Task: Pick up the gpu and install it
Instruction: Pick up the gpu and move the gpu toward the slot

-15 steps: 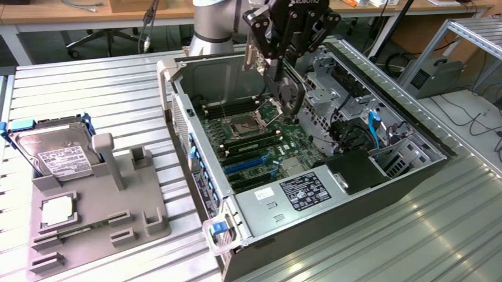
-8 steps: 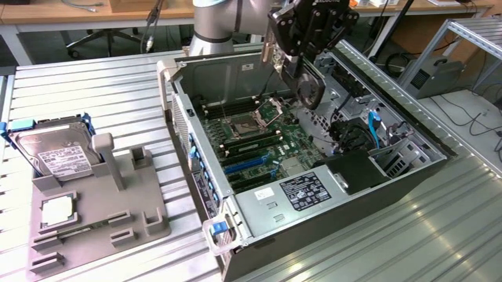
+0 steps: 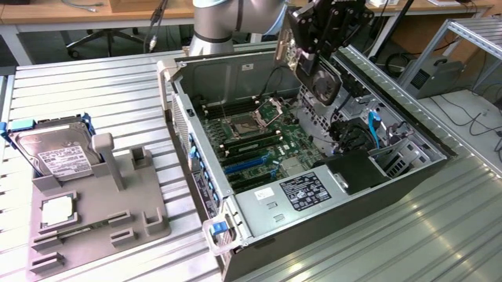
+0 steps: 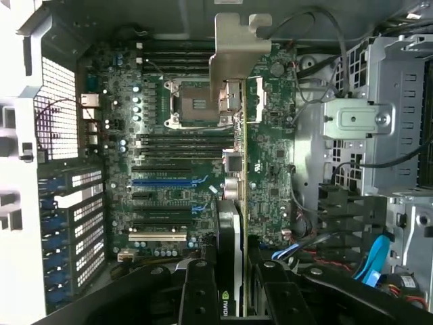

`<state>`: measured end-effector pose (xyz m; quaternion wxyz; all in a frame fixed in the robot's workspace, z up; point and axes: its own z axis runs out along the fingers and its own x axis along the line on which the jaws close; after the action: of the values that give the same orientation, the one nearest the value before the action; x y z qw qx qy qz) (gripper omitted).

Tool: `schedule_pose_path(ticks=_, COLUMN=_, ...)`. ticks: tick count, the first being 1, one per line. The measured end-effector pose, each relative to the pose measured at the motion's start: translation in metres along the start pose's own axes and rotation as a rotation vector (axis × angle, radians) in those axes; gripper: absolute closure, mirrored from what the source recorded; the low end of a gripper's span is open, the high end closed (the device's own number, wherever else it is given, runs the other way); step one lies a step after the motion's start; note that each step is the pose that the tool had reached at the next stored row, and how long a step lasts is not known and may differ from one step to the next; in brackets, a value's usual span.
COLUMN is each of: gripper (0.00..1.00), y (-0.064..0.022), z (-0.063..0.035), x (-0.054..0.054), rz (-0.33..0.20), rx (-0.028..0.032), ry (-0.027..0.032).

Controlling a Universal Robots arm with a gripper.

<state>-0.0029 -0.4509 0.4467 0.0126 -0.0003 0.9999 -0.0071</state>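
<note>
Exterior view: one gpu (image 3: 320,79) in one gripper (image 3: 315,50) over one open case (image 3: 227,79)

Open PC case (image 3: 357,226), motherboard (image 3: 263,147) exposed; hard drive (image 3: 55,153) and square chip (image 3: 57,210) sit in grey holder (image 3: 110,205) beside it.

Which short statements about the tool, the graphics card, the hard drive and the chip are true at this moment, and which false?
1. The tool holds the flat black graphics card with a silver metal bracket above the open black computer case. True.
2. The card is seated in a slot. False: it hangs clear above the green motherboard.
3. The silver hard drive in a blue frame stands on the grey moulded fixture. True.
4. The small square silver chip lies inside the case. False: the chip rests on the fixture.
</note>
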Motion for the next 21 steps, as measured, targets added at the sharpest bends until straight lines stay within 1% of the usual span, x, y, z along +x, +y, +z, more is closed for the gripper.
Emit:
schedule_pose_path(ticks=1, gripper=0.73, y=0.0001, z=0.0001, x=-0.004, rz=0.0, rx=-0.0001, ry=0.0)
schedule_pose_path(ticks=4, gripper=0.73, y=0.0007, z=0.0006, x=-0.023, rz=-0.002, rx=-0.0001, ry=0.0)
schedule_pose_path(ticks=10, gripper=0.73, y=0.0009, z=0.0012, x=-0.047, rz=-0.004, rx=-0.0002, ry=-0.0001)
schedule_pose_path(ticks=12, gripper=0.73, y=0.0011, z=0.0015, x=-0.059, rz=-0.006, rx=-0.0002, ry=-0.0001)
schedule_pose_path(ticks=14, gripper=0.73, y=0.0011, z=0.0016, x=-0.064, rz=-0.006, rx=-0.0001, ry=-0.0001)
schedule_pose_path(ticks=16, gripper=0.73, y=0.0012, z=0.0019, x=-0.073, rz=-0.006, rx=-0.0003, ry=-0.0001)
schedule_pose_path(ticks=21, gripper=0.73, y=0.0012, z=0.0021, x=-0.082, rz=-0.007, rx=-0.0003, ry=-0.0001)
